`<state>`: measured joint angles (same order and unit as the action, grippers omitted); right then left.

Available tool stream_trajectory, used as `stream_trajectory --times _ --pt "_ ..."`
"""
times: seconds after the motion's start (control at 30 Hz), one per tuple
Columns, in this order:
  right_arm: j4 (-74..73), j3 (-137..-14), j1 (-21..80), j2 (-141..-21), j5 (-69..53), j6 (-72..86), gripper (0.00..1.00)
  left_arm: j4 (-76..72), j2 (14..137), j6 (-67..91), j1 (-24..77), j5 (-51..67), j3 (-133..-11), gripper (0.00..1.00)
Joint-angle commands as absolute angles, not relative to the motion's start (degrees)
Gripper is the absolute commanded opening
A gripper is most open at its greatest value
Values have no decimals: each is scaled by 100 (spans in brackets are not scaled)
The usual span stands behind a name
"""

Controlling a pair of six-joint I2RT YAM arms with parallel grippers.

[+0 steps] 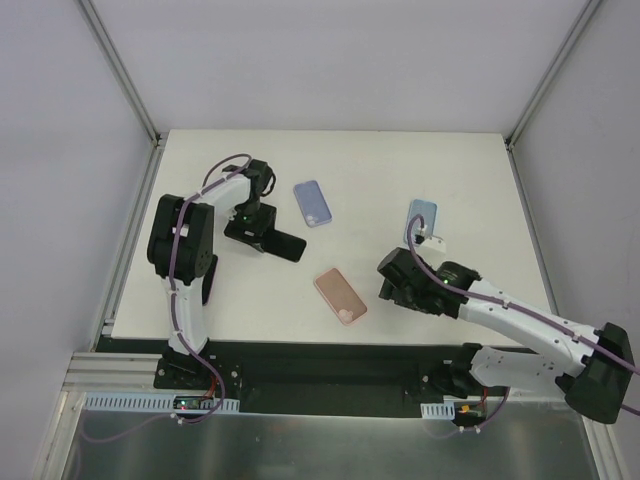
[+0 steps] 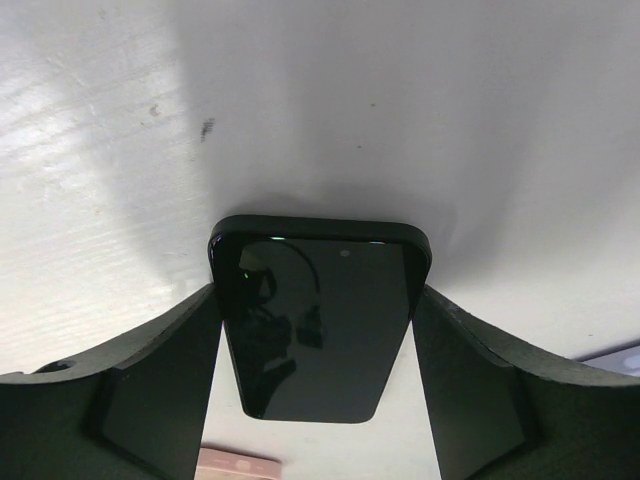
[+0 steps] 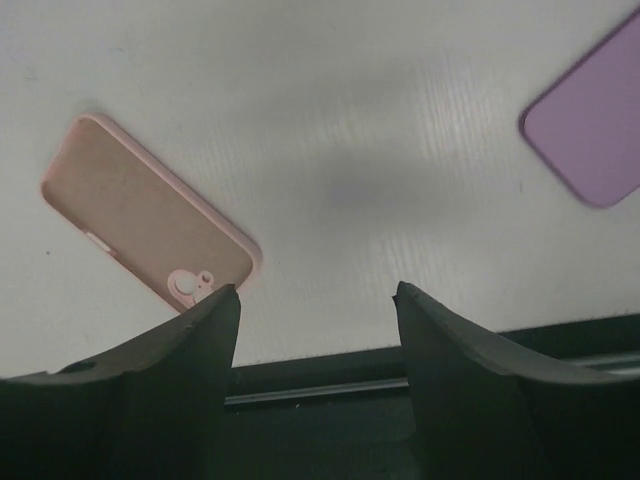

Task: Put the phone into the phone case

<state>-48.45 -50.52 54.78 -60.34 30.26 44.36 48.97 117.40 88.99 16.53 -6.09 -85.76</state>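
Currently: left gripper (image 1: pixel 262 233) is low over the white table (image 1: pixel 420 160), at the left-centre. Its wrist view shows a black glass-fronted smartphone (image 2: pixel 315 345) lying screen-up between the fingers (image 2: pixel 150 390). Both fingers meet the phone's long edges with no gap visible, so the jaws are closed to the phone's width around it. From overhead, one end of the phone (image 1: pixel 284 244) sticks out to the right of the gripper.

Right gripper (image 3: pixel 316 295) is moving at right-centre, jaws wide apart, with only bare table between them; it holds nothing.

Pink soft rectangular phone case (image 1: pixel 340 296) lies flat near the table's front middle, between the two grippers and apart from the phone. In the right wrist view its camera cut-out corner (image 3: pixel 190 285) sits just beside the left finger's tip.

Lilac rounded-corner phone case (image 1: pixel 312 203) lies further back, near the phone but not touching it. Light blue rectangular case (image 1: pixel 423 214) lies to the right, behind the right gripper (image 1: pixel 390 280).
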Motion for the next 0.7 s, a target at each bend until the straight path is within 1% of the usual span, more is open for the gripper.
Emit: stream_trajectory --times 0.0,0.07,0.13,0.3,0.37,0.43,0.47,0.5,0.67 --pt "-4509 -4318 5563 -6178 1935 6659 64 5212 11374 8236 1687 -800 -8262 43" --pt "-4378 -4167 5616 -6362 1855 7231 63 5212 11347 7972 1679 -791 -8244 41" --pt "-4254 -4096 5695 -6494 1776 7408 63 5168 11329 7666 1670 -782 -8270 36" --pt "-3701 -4148 6020 -7004 1758 7682 61 5010 11154 6998 1608 -721 -8262 31" --pt "-3454 -4323 6064 -7328 1688 7393 61 4861 11066 6847 1600 -703 -8174 24" --pt "-3628 -4517 6161 -7549 1810 7049 61 4790 10934 6593 1582 -686 -8113 19" --pt "-3743 -4683 6222 -7741 1863 7049 61 4738 10925 6513 1573 -668 -8095 16" --pt "-3788 -4711 6231 -7821 1889 7101 60 4720 10899 6347 1547 -607 -8095 14" --pt "-3691 -4772 6311 -8287 1898 7242 56 4334 10820 5775 1494 -115 -7954 0"
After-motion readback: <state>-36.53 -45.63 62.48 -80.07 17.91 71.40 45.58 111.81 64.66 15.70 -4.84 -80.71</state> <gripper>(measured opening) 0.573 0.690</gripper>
